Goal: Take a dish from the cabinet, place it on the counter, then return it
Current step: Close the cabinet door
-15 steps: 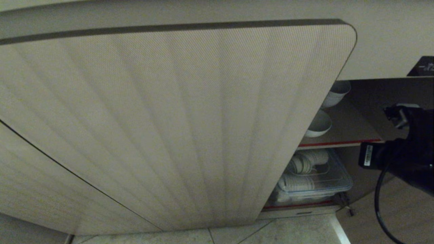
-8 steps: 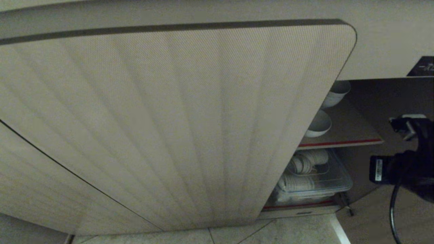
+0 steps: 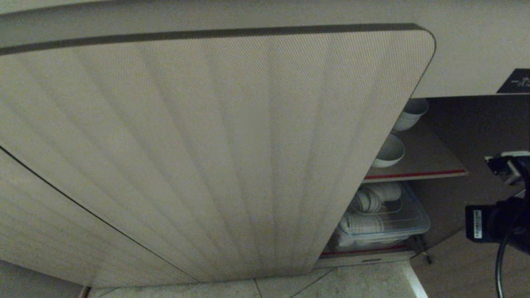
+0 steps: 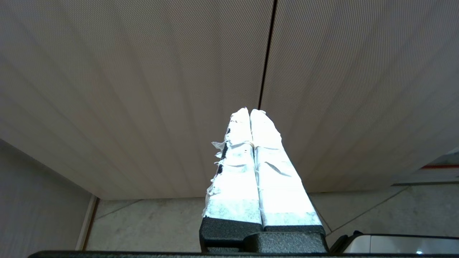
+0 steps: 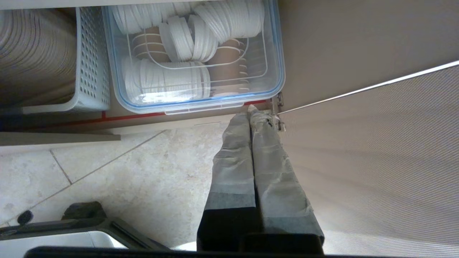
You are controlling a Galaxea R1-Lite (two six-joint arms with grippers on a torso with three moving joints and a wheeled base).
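The cabinet's left ribbed door (image 3: pixel 207 157) is closed and fills most of the head view. The right door (image 5: pixel 376 161) hangs open. Two white bowls (image 3: pixel 389 152) (image 3: pixel 410 112) sit on the brown shelf (image 3: pixel 430 159) with the red front edge. My right arm (image 3: pixel 497 221) is at the right edge, outside the opening. The right gripper (image 5: pixel 252 110) is shut and empty, its tips close to the open door's lower hinge (image 5: pixel 279 123). My left gripper (image 4: pixel 250 111) is shut and empty, parked facing the closed doors. The counter's cream front edge (image 3: pixel 468 54) runs above.
Under the shelf stands a clear box with a blue rim (image 5: pixel 280 71) holding stacks of white lids and brown cups. A white perforated basket (image 5: pixel 89 64) stands beside it. Pale floor tiles (image 5: pixel 125 172) lie in front. Part of my base (image 5: pixel 71 222) shows low down.
My right arm has drawn back to the right and downward in the head view, away from the cabinet opening. The bowls and doors have not moved.
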